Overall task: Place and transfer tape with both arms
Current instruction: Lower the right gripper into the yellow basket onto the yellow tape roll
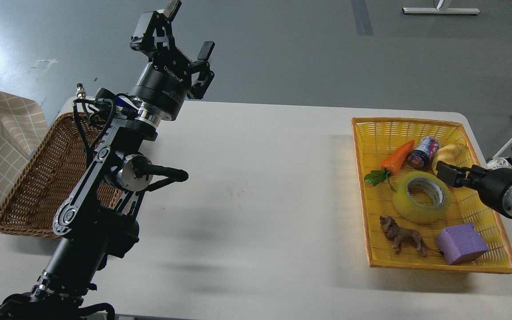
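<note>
Where the left arm rises over the near left of the white surface [256,186], the left pincer [185,42] is held high above the far edge with its fingers spread wide and nothing between them. Below and behind that arm lies the brown wicker basket [29,186], which shows no contents in its visible part. The middle of the surface is bare.

To the right stands the yellow tray [367,200]. It holds an orange carrot [397,158], a small can [424,152], a bread toy [454,153], the tape [420,198], a lion figure [403,238] and a purple block [460,243]. The tape lies flat near the tray's centre, core opening upward, just beside the carrot's green stalk.

The right pincer [448,174] enters from the right edge, low over the tray, its tips at the roll's upper right rim. It is seen dark and end-on; whether it is spread or closed cannot be told.

Judgement: the step in hand is the pickup of the tape by the right arm. To perform it well:
- Place one finger inside the core and one outside the wall, then close on the wall.
- Approach from above to avoid nudging the bread toy or can.
- Lift straight up until clear of the tray rim before carrying the roll toward the centre for the left arm.
</note>
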You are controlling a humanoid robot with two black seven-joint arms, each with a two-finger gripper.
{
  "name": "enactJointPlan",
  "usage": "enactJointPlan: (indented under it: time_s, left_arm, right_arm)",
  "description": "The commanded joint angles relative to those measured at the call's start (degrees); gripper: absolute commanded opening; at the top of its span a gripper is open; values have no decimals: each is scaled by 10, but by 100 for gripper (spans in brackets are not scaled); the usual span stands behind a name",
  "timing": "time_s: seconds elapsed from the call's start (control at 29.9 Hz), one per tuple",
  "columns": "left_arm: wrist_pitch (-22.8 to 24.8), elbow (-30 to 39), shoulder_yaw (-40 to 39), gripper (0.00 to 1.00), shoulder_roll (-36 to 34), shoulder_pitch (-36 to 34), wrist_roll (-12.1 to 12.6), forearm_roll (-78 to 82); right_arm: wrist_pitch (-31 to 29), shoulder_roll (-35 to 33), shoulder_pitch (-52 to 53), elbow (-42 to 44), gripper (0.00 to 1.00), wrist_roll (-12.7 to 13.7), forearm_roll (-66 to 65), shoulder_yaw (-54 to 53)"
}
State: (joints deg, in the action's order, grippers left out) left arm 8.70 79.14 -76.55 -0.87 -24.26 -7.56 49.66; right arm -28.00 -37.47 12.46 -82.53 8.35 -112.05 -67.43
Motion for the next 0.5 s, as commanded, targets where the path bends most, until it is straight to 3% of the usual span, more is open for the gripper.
enactJointPlan:
  time_s: [0.0,0.47]
  left_arm:
    - [1,1,0,98,0,-1,-1,0]
    - [2,0,2,98,-6,0,-1,0]
  right_arm:
    - [0,0,-3,1,81,0,0,6]
    - [0,7,-39,-6,82,-1,1,5]
